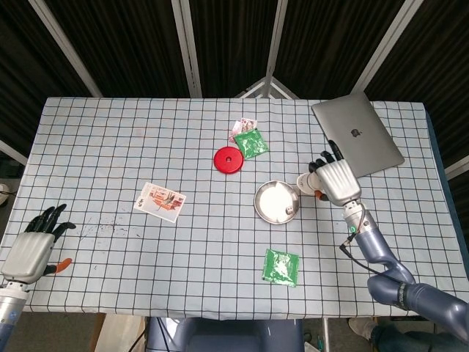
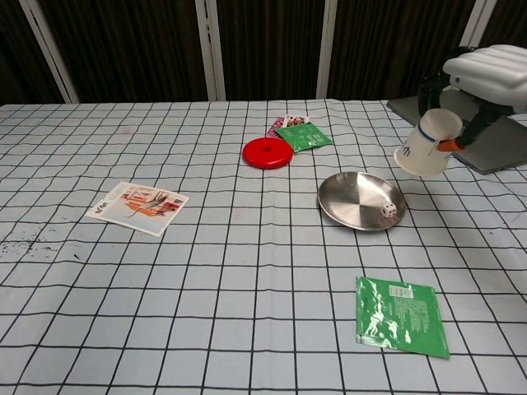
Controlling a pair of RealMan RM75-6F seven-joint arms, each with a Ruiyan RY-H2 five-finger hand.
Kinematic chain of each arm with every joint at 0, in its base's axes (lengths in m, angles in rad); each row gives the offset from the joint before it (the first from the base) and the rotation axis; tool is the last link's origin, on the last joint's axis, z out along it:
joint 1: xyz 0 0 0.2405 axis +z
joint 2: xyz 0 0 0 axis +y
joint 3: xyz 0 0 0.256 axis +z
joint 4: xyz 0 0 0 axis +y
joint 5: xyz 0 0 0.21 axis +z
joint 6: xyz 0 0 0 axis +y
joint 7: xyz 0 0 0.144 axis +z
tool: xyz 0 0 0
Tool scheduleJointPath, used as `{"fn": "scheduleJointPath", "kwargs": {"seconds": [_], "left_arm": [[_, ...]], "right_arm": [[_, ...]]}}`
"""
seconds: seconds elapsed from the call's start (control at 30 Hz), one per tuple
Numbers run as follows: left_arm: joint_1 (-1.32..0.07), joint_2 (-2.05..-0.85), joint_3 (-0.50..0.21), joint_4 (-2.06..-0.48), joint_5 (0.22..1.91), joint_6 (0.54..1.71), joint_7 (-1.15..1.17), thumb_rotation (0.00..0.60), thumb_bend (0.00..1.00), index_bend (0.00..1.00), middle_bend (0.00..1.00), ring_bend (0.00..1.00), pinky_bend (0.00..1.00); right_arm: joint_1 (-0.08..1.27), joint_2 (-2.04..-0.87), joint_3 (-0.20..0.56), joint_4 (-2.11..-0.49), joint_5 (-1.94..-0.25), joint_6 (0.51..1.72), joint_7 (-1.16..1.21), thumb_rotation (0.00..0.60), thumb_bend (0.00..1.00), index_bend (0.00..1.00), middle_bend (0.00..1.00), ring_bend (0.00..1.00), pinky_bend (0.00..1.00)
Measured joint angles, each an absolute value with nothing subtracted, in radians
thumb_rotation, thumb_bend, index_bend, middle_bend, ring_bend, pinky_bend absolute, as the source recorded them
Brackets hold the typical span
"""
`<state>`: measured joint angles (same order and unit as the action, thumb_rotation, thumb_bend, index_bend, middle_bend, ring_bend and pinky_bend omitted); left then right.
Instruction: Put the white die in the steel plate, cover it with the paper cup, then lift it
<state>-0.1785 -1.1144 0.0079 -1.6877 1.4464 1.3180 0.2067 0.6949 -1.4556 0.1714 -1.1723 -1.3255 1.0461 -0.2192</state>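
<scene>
The steel plate (image 2: 358,199) (image 1: 276,202) sits right of the table's middle. The white die (image 2: 390,211) (image 1: 290,209) lies uncovered inside it, near its right rim. My right hand (image 2: 485,72) (image 1: 338,180) grips the white paper cup (image 2: 426,145) (image 1: 308,180) in the air, tilted with its mouth down and to the left, to the right of the plate and clear of it. My left hand (image 1: 33,246) rests at the table's near left corner, fingers apart, holding nothing.
A red disc (image 2: 268,152) and a green packet with a card (image 2: 298,133) lie behind the plate. Another green packet (image 2: 400,315) lies in front of it. A picture card (image 2: 138,206) lies to the left. A closed laptop (image 1: 357,143) sits far right.
</scene>
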Motion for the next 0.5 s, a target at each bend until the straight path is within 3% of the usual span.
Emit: {"fn": "scheduleJointPath", "kwargs": {"seconds": [0.33, 0.5], "left_arm": [[-0.182, -1.12, 0.006, -1.688, 1.437, 1.311, 0.22, 0.6, 0.27, 0.29, 0.0, 0.0, 0.13], [-0.18, -1.118, 0.006, -1.689, 1.436, 1.314, 0.219, 0.6, 0.28, 0.29, 0.0, 0.0, 0.13]], "right_arm": [[0.679, -1.436, 0.136, -1.147, -1.33, 0.991, -0.177, 0.6, 0.41, 0.63, 0.49, 0.25, 0.01], [0.684, -1.454, 0.132, -1.123, -1.324, 0.967, -0.182, 0.6, 0.19, 0.52, 0.45, 0.21, 0.0]]}}
